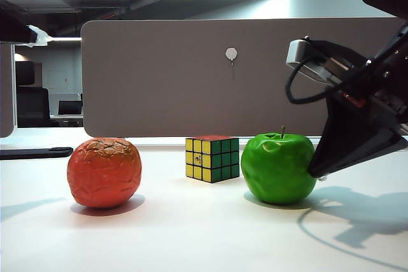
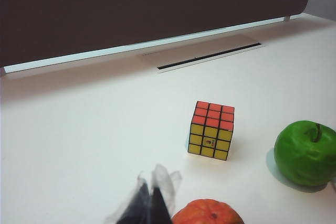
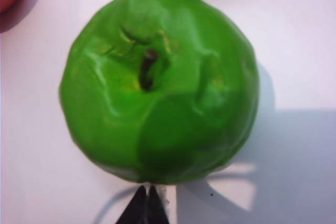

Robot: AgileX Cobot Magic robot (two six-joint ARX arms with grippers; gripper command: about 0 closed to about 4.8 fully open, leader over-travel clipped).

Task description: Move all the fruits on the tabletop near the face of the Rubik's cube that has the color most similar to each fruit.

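On the white tabletop (image 1: pixel 191 234) the Rubik's cube (image 1: pixel 212 158) stands in the middle, red face up, yellow face toward the left front and green face toward the right front. The wrinkled orange-red fruit (image 1: pixel 104 172) sits to its left. The glossy green apple (image 1: pixel 278 168) sits just right of the cube, on the green face's side. My right gripper (image 1: pixel 312 173) is shut, and its tip (image 3: pixel 148 190) rests against the apple (image 3: pixel 157 82) low on the side away from the cube. My left gripper (image 2: pixel 152 195) is shut and empty, held well above the table, away from the orange-red fruit (image 2: pixel 207 212).
A grey partition board (image 1: pixel 242 74) closes off the far edge of the table. A slot (image 2: pixel 210 57) runs along the table in front of it. A dark flat object (image 1: pixel 35 152) lies at the far left. The right arm (image 1: pixel 363 106) hangs over the right side.
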